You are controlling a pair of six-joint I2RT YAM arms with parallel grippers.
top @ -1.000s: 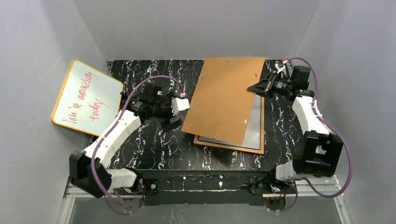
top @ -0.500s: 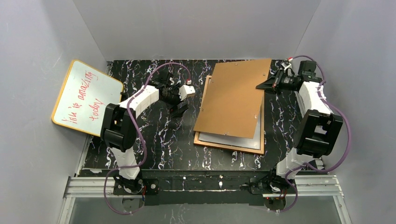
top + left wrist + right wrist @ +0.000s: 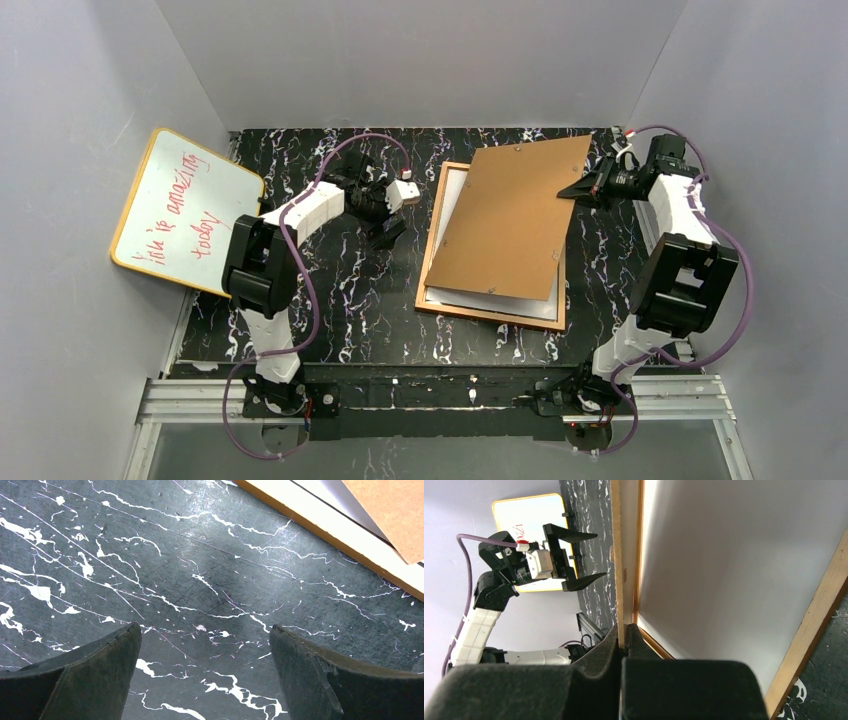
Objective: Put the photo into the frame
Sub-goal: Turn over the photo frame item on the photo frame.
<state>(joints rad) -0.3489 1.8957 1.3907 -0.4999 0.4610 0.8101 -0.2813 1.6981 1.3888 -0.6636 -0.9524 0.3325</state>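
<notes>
The orange-brown frame [image 3: 490,316] lies flat on the black marble table, right of centre. Inside it rests a white sheet [image 3: 452,195], apparently the photo's plain back; no printed side shows. My right gripper [image 3: 577,189] is shut on the right edge of the brown backing board [image 3: 510,220] and holds it tilted over the frame. In the right wrist view the board [image 3: 624,580] appears edge-on, pinched between the pads above the white sheet [image 3: 734,570] and the frame's border [image 3: 819,605]. My left gripper [image 3: 385,215] hangs open over bare table [image 3: 205,630], just left of the frame's edge [image 3: 325,530].
A yellow-edged whiteboard [image 3: 188,208] with red writing leans at the far left, off the table's corner. Grey walls close in on three sides. Dark marble table [image 3: 340,290] lies between the left gripper and the near edge.
The right gripper swung the backing board to the right and still holds it skewed over the frame. The left arm folded back, its open gripper moving slightly toward the far side.
</notes>
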